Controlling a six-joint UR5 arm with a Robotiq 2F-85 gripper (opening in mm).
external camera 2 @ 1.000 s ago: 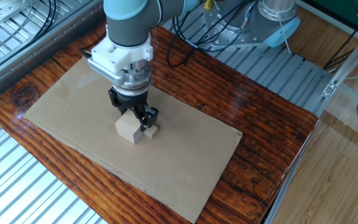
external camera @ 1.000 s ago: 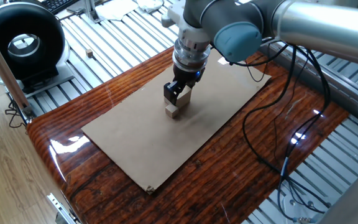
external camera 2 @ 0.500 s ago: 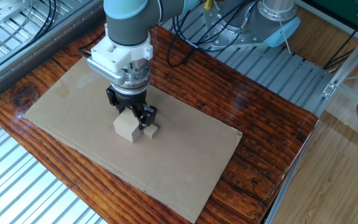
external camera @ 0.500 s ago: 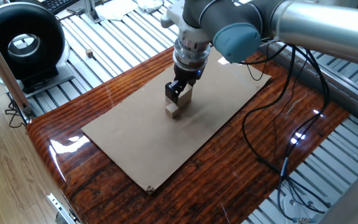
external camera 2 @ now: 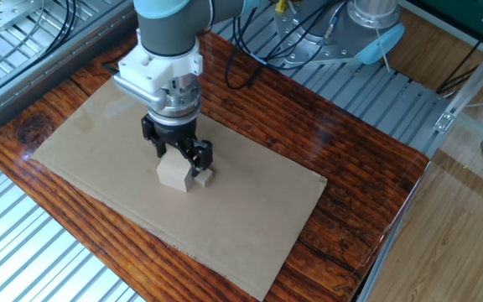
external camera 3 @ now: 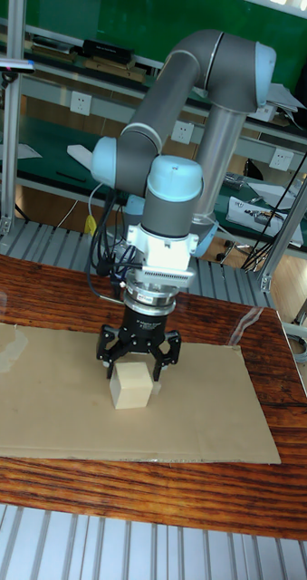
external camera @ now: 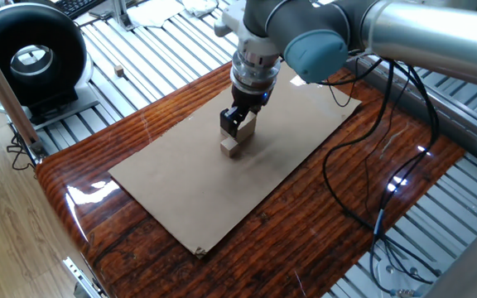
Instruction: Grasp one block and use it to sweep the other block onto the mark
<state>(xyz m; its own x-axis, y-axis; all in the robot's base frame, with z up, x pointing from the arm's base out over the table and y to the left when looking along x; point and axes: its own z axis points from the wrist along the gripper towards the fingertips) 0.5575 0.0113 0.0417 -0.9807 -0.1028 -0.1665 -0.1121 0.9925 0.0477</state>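
The larger pale tan cube (external camera 2: pixel 173 174) (external camera 3: pixel 133 385) (external camera: pixel 232 148) rests on the brown cardboard (external camera 2: pixel 90 143). Touching its right side in the other fixed view is the small tan cube (external camera 2: pixel 203 177), of which only a sliver (external camera 3: pixel 157 388) shows in the tall fixed view. My gripper (external camera 2: pixel 179 156) (external camera 3: pixel 139 361) (external camera: pixel 237 128) hangs just above the larger cube. Its black fingers (external camera 3: pixel 109 359) are spread wider than the cube and hold nothing. The mark shows in no view.
The cardboard lies on a glossy dark wooden table (external camera 2: pixel 359 184) ringed by metal slats. A black round device (external camera: pixel 27 54) stands at the far left. Cables (external camera: pixel 371 165) trail over the table's right side. A tiny block (external camera: pixel 119 72) lies on the slats.
The gripper and wrist have risen slightly. Both cubes have stayed where they were.
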